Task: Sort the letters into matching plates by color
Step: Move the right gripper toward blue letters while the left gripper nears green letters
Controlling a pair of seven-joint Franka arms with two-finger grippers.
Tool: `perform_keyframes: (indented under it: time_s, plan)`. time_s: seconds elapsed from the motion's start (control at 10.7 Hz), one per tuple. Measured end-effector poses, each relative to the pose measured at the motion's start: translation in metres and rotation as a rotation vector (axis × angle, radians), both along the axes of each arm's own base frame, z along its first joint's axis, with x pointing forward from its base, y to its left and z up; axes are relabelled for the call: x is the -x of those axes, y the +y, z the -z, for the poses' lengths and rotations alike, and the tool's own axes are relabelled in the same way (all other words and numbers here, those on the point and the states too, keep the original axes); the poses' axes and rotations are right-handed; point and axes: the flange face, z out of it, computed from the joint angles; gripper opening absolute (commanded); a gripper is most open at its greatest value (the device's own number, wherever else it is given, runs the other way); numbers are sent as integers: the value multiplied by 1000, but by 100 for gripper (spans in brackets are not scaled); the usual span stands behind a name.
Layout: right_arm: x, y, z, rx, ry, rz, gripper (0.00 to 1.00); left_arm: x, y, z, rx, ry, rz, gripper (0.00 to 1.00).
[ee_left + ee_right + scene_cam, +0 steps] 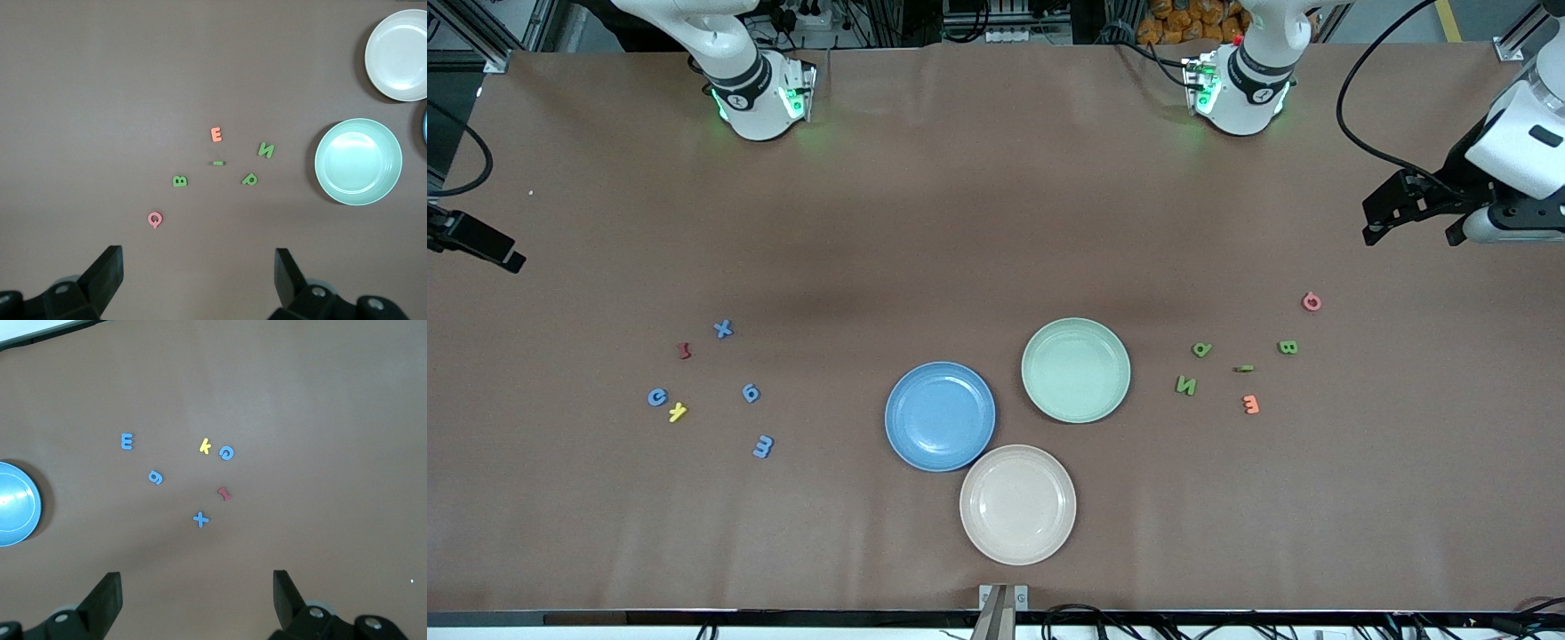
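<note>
Seeing the beige-pink plate (1017, 504) lying nearest the camera on the tabletop (996, 222), holding nothing; finding the blue plate (940, 415) just beside it, a little farther from the camera and toward the right arm's end, also holding nothing; finding the mint-green plate (1076, 370) just beside both, farther again and toward the left arm's end, likewise holding nothing; counting four blue pieces lying loose toward the right arm's end, well apart from the plates: the blue E (763, 446) nearest the camera, the blue 6-like piece (751, 393) farther up, the blue G (657, 397) closest to that end of the tabletop, the blue X (723, 329) farthest from the camera; noting the yellow letter (678, 412) just beside the blue G and the red letter (684, 350) near the blue X; counting four green pieces lying toward the left arm's end: the green N (1185, 385) nearest the mint-green plate, the green P (1202, 349) just farther from the camera, the green I-like piece (1244, 368) between the others, possibly standing on edge, the green B (1288, 347) closest to that end; noting the orange E (1250, 404) nearer the camera than the green I-like piece and the pink Q (1311, 301) farthest from it; watching the left gripper (198, 260) waiting high over the green group, spreading wide and gripping nothing; watching the right gripper (195, 581) waiting high over the blue group, spreading equally wide and gripping nothing.
</note>
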Motion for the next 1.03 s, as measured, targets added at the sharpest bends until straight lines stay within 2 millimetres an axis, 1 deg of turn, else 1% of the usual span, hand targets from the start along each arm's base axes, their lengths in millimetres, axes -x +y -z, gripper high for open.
perform_keyframes:
  time_s: [0.09,0.37,1.03]
  plan:
    - [0,-2,0,0,0,4,100,0,0,0,0,0,0,100]
    - [1,-18,1,4,4,-42,100,0,0,0,0,0,0,100]
    - [-1,-12,5,3,13,-64,100,-2,4,5,0,15,-2,100]
